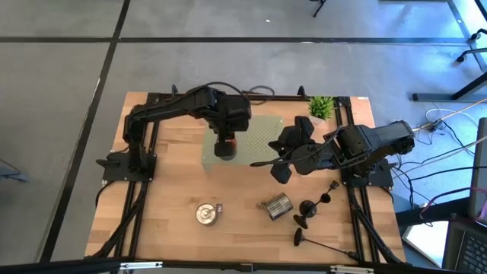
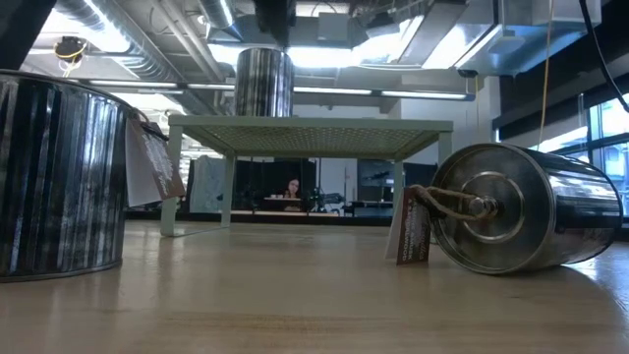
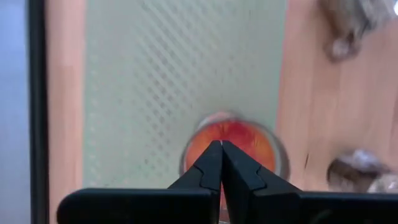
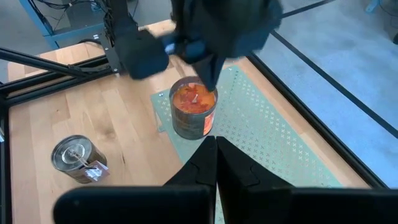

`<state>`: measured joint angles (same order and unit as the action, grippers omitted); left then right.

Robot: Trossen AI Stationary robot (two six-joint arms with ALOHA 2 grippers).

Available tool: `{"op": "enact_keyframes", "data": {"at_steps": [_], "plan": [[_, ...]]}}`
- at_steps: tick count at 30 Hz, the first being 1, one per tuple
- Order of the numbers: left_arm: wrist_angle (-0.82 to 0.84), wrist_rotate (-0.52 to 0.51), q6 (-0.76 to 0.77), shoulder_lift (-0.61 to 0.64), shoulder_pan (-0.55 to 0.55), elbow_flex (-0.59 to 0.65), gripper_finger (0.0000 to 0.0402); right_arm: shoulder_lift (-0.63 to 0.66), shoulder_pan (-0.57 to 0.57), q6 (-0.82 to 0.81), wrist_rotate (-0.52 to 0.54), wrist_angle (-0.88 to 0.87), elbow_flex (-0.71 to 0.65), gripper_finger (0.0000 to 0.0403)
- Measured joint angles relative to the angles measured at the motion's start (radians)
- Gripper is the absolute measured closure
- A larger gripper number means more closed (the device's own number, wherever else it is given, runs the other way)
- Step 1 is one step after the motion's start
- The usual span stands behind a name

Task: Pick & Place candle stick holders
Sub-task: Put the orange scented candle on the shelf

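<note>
Three candle stick holders (image 1: 308, 209) lie tipped on table (image 1: 167, 190), well right of green mesh stand (image 1: 266, 133), clear of it. Likely rigid metal, base-heavy, thin stems prone to roll; pinch stem near base. Left gripper (image 3: 221, 144) closed empty above orange can (image 4: 193, 106) on stand; right gripper (image 4: 216, 142) closed, empty, just right of stand.

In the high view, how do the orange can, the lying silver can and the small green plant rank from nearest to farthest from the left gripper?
1. The orange can, on the pale green perforated shelf, directly under the shut left gripper.
2. The lying silver can, toward the table's front, right of centre.
3. The small green plant, at the back edge, on the right.
</note>
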<state>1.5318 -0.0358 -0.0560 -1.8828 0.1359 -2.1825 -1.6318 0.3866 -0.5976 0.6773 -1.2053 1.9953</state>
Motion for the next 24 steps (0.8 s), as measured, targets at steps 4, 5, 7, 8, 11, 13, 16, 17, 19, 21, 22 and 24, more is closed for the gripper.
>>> {"op": "enact_keyframes", "data": {"at_steps": [4, 5, 7, 8, 11, 13, 16, 17, 19, 21, 22, 24], "plan": [[0.013, -0.003, 0.069, 0.004, 0.005, -0.099, 0.0400, 0.002, 0.000, 0.001, -0.001, 0.000, 0.000, 0.0399], [0.016, -0.003, 0.085, 0.010, 0.003, -0.119, 0.0400, 0.003, 0.000, 0.000, -0.001, 0.001, 0.000, 0.0399], [0.015, -0.003, 0.119, 0.037, -0.013, -0.147, 0.0400, 0.009, 0.000, 0.000, 0.000, 0.001, 0.000, 0.0399], [0.011, -0.003, 0.134, 0.057, -0.024, -0.155, 0.0400, 0.013, 0.000, 0.000, 0.000, 0.002, 0.000, 0.0399], [-0.013, -0.033, 0.182, 0.115, -0.066, -0.152, 0.0400, 0.017, -0.004, 0.001, 0.002, 0.012, 0.000, 0.0399], [-0.034, -0.065, 0.210, 0.148, -0.098, -0.144, 0.0400, 0.018, -0.005, 0.003, 0.002, 0.012, 0.000, 0.0399], [-0.077, -0.122, 0.253, 0.201, -0.147, -0.132, 0.0400, 0.020, -0.011, 0.003, 0.002, 0.012, 0.000, 0.0399], [-0.082, -0.143, 0.264, 0.217, -0.165, -0.131, 0.0400, 0.020, -0.013, 0.004, 0.002, 0.012, 0.000, 0.0399], [-0.101, -0.191, 0.280, 0.237, -0.198, -0.131, 0.0400, 0.020, -0.014, 0.008, -0.001, 0.014, 0.000, 0.0399], [-0.099, -0.226, 0.285, 0.252, -0.234, -0.131, 0.0400, 0.020, -0.017, 0.011, -0.001, 0.027, 0.000, 0.0399], [-0.099, -0.239, 0.287, 0.256, -0.251, -0.131, 0.0400, 0.020, -0.020, 0.012, -0.007, 0.034, 0.000, 0.0399], [-0.088, -0.264, 0.287, 0.267, -0.283, -0.131, 0.0400, 0.020, -0.028, 0.019, -0.031, 0.052, 0.000, 0.0399]]}}
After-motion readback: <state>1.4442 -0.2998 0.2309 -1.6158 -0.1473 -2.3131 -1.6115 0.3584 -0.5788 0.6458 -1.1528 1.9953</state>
